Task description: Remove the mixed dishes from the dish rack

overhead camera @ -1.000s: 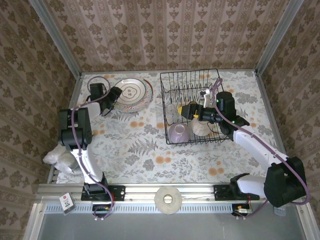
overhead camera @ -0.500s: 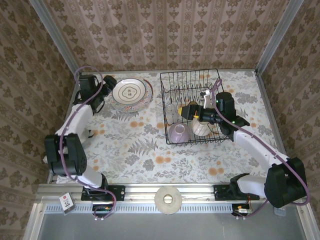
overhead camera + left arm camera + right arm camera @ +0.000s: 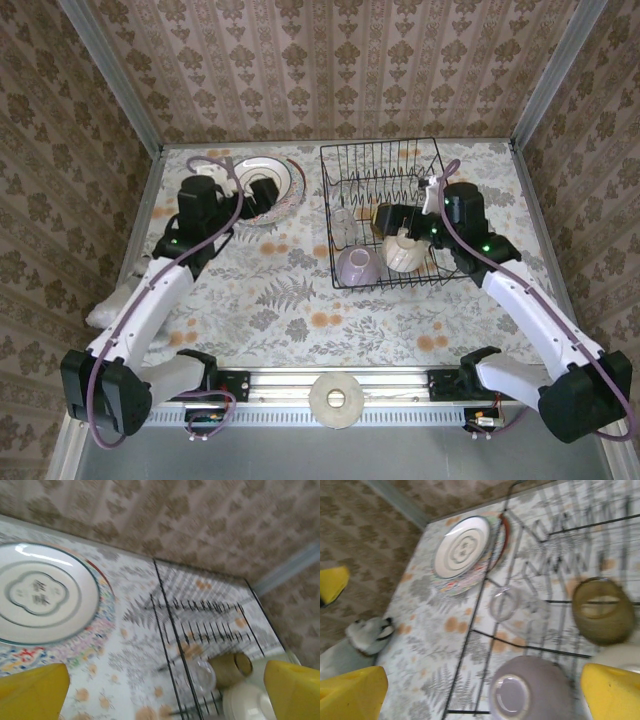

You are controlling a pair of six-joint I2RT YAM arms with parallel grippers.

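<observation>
step: plates [image 3: 287, 176] stacked at the surface's far-left corner; left end effector [image 3: 260, 192] open, empty above them.
next: right end effector [image 3: 397, 222], open, likely must close on amber cup [image 3: 602, 611] in dish rack [image 3: 327, 215].

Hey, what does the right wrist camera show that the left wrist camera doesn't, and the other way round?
Right wrist's extras: the white plush dog and the lilac bowl. Left wrist's extra: the right-hand corner post behind the dish rack. Shared: the stacked plates, small clear glass, amber cup and the dish rack itself.
</observation>
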